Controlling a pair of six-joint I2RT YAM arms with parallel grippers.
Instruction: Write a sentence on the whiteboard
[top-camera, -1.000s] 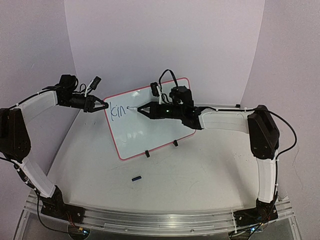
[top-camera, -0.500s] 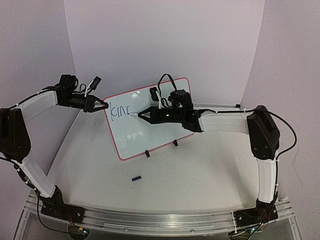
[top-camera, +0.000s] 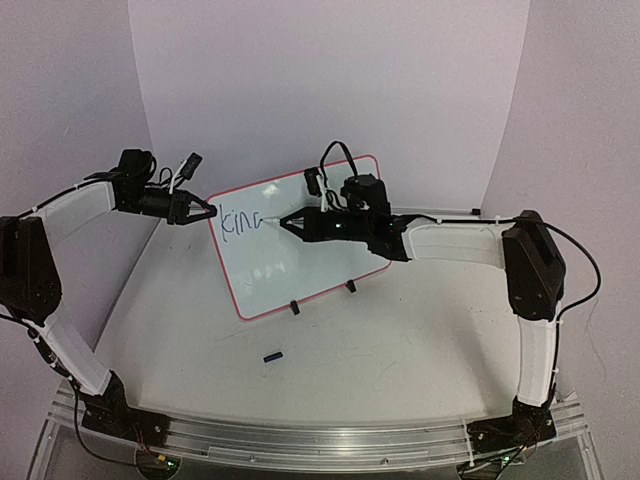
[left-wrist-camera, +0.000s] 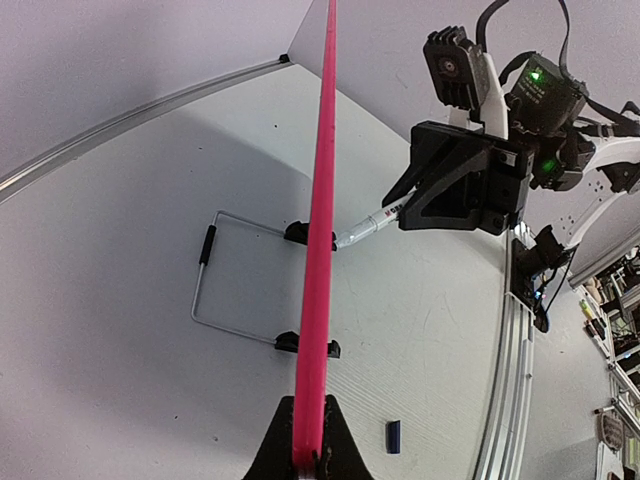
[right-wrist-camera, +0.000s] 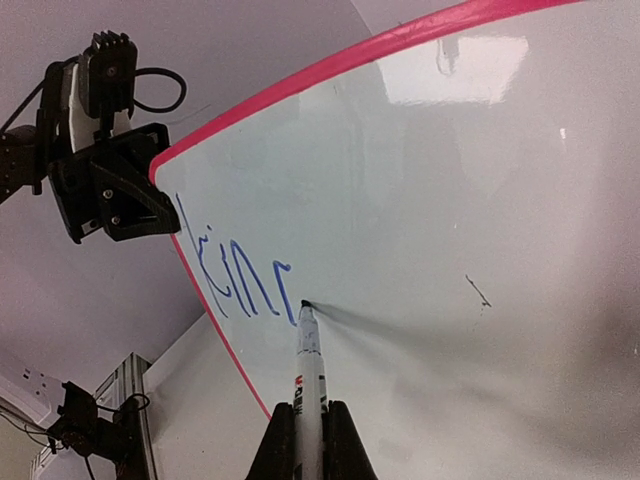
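Observation:
The whiteboard (top-camera: 300, 255) with a red rim stands tilted on two black feet at mid table. Blue letters "kin" plus a started stroke (top-camera: 240, 220) sit at its upper left; they also show in the right wrist view (right-wrist-camera: 235, 275). My left gripper (top-camera: 207, 211) is shut on the board's left rim, seen edge-on in the left wrist view (left-wrist-camera: 318, 250). My right gripper (top-camera: 287, 221) is shut on a white marker pen (right-wrist-camera: 308, 385). The pen's tip touches the board just right of the last stroke.
A small dark-blue pen cap (top-camera: 272, 356) lies on the table in front of the board; it also shows in the left wrist view (left-wrist-camera: 393, 436). A wire stand (left-wrist-camera: 215, 285) props the board from behind. White walls close the back and sides.
The right gripper with the pen has moved slightly right and up along the board, and a new blue stroke has appeared after "kin". The left gripper has not moved.

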